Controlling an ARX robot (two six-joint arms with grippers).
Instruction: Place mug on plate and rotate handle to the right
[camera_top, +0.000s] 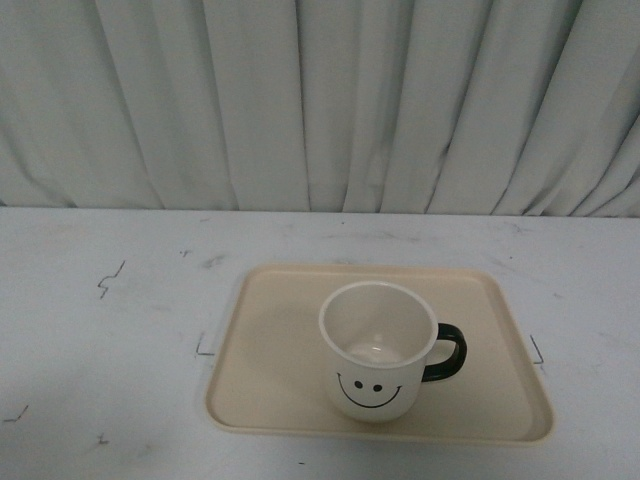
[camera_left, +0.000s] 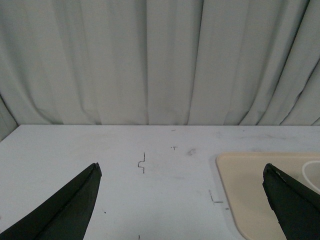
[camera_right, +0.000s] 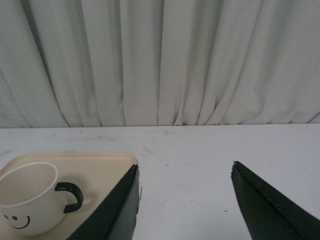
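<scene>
The cream-white mug (camera_top: 374, 350) stands upright on the beige plate (camera_top: 270, 370), toward its front. Its smiley face points at the camera and its black handle (camera_top: 446, 352) points right. Neither arm shows in the front view. In the left wrist view my left gripper (camera_left: 181, 168) is open and empty over the table, left of the plate (camera_left: 250, 185). In the right wrist view my right gripper (camera_right: 184, 165) is open and empty, right of the plate (camera_right: 100, 170), with the mug (camera_right: 30, 197) and handle (camera_right: 71, 196) to its side.
The white table (camera_top: 110, 330) carries small black marks (camera_top: 110, 278) round the plate. A pleated white curtain (camera_top: 320, 100) hangs along the table's far edge.
</scene>
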